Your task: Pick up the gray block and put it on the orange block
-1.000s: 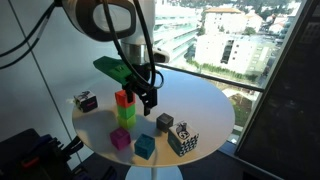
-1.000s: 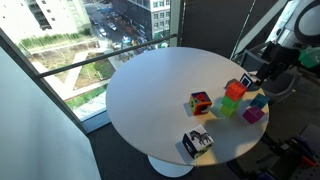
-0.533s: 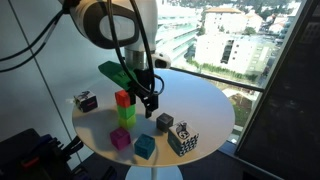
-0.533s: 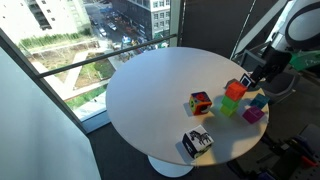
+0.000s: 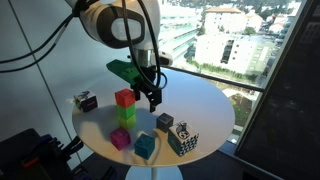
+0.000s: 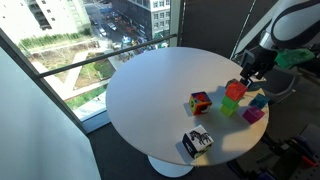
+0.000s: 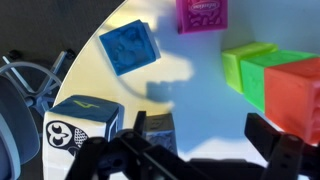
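The gray block [image 5: 165, 122] sits on the round white table [image 5: 200, 100], to the right of the stack. In the wrist view the gray block [image 7: 157, 127] lies just by my left finger. The orange block [image 5: 124, 97] stands on top of a lime green cube [image 5: 125, 115]; it also shows in the other exterior view [image 6: 234, 90] and at the right edge of the wrist view [image 7: 296, 90]. My gripper [image 5: 152, 100] hangs open and empty above the table between the stack and the gray block, seen too in the wrist view [image 7: 205, 135].
A magenta cube [image 5: 121, 138] and a teal cube [image 5: 146, 147] lie near the front edge. A black-and-white patterned cube [image 5: 183, 140] sits beside the gray block. A black-and-white cube [image 5: 85, 100] lies at the far left. Windows line one side of the table.
My gripper has shifted a little sideways over the table, away from the stack and towards the gray block. No block has moved.
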`<state>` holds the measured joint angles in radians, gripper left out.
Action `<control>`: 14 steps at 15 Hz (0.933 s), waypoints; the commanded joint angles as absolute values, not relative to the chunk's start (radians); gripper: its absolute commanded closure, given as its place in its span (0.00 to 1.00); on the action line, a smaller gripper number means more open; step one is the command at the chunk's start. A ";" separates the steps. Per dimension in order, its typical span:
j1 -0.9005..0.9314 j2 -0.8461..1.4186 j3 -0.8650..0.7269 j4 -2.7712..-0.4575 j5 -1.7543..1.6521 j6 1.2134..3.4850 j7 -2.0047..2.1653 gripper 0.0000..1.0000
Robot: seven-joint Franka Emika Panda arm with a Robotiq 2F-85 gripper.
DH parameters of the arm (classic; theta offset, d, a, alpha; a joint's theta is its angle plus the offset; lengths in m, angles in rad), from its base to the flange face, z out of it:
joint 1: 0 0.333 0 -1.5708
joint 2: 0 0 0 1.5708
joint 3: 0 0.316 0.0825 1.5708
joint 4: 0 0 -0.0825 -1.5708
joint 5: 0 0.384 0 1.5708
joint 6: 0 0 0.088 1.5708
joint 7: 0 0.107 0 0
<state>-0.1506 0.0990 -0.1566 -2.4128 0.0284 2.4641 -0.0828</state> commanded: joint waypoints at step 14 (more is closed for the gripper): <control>-0.151 0.338 -0.127 -2.193 0.038 2.506 -0.036 0.00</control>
